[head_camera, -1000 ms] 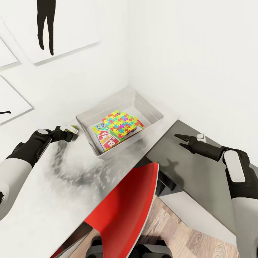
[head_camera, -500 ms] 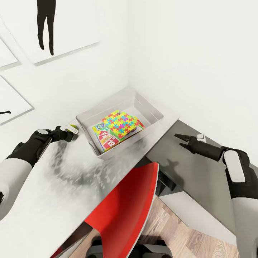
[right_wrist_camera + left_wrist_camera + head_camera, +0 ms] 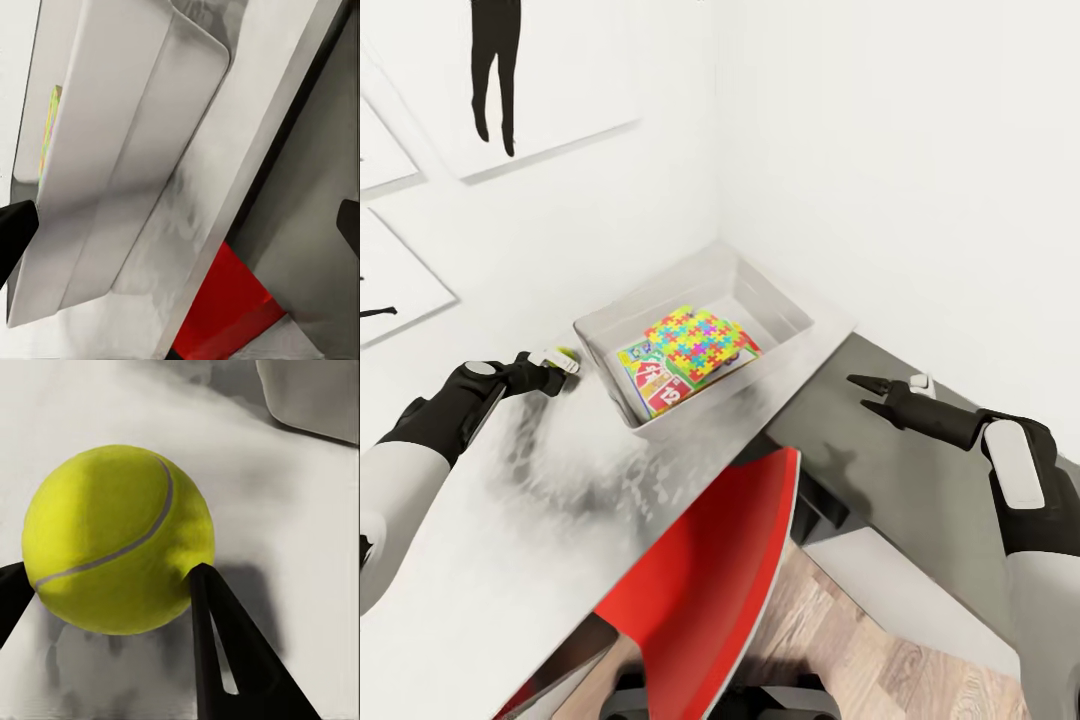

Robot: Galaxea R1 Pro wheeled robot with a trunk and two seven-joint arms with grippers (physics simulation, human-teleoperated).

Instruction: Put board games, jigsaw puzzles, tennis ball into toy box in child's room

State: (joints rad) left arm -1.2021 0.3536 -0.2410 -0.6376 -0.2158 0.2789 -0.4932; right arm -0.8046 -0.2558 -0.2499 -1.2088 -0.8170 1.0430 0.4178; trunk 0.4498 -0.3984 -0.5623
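The shallow light-grey toy box point(image 3: 780, 305) sits on the pale L-shaped counter point(image 3: 480, 560), in the corner where two white walls meet. Inside it, a multicoloured square jigsaw board point(image 3: 695, 345) lies on top of flat printed game boxes point(image 3: 650, 380). Just left of the box, the small yellow-green tennis ball point(image 3: 116, 540) sits between the left tool's point(image 3: 556, 361) fingers. The right tool point(image 3: 868, 392) hangs over the counter's lower dark section point(image 3: 900, 500), right of the box. A red chair point(image 3: 710, 590) stands before the counter.

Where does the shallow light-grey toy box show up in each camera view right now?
Head view: the shallow light-grey toy box sits mid-picture in the wall corner on the pale table top.
Left wrist view: its grey corner shows beyond the yellow-green tennis ball.
Right wrist view: its flared outer wall runs slantwise.
Shared landmark: the pale table top.
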